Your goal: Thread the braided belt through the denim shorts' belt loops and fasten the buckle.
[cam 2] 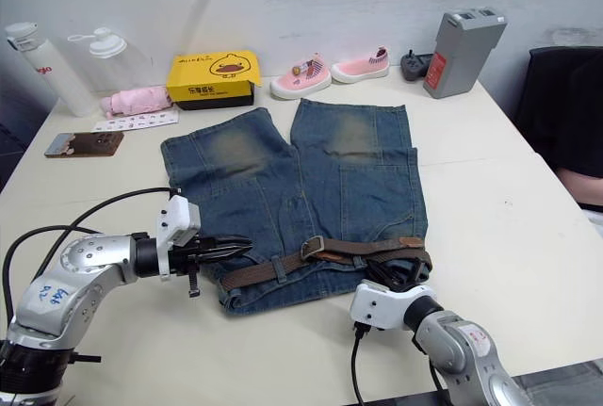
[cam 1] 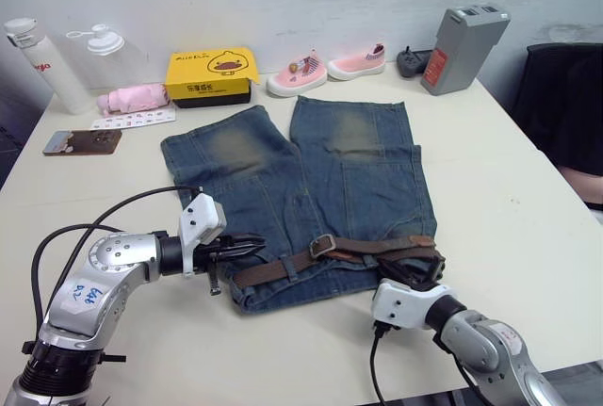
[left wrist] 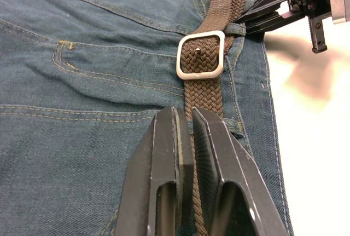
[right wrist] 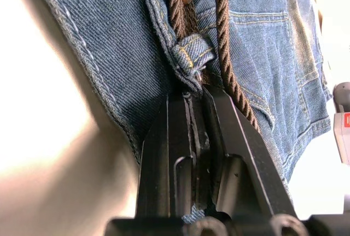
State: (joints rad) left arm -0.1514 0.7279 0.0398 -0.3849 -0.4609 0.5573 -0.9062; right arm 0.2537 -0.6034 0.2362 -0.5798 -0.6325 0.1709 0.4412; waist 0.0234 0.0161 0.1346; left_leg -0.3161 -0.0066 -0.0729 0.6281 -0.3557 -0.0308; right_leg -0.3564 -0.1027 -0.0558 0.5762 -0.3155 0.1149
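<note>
On the worktop (cam 1: pixel 528 189) we see the denim shorts (cam 1: pixel 311 180) with the braided belt (cam 1: pixel 367 248) along the waistband, its buckle (left wrist: pixel 200 55) apparently fastened, so little seems left; our left hand (left wrist: pixel 185 132) hovers empty above the belt, our right hand (right wrist: pixel 194 96) grips the waistband.

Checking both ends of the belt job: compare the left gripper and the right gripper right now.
The left gripper lies at the shorts' left waist edge, fingers shut above the braided belt short of the buckle. The right gripper sits at the right waist edge, shut at a belt loop, with the belt alongside. Both have black fingers and point along the waistband.
</note>
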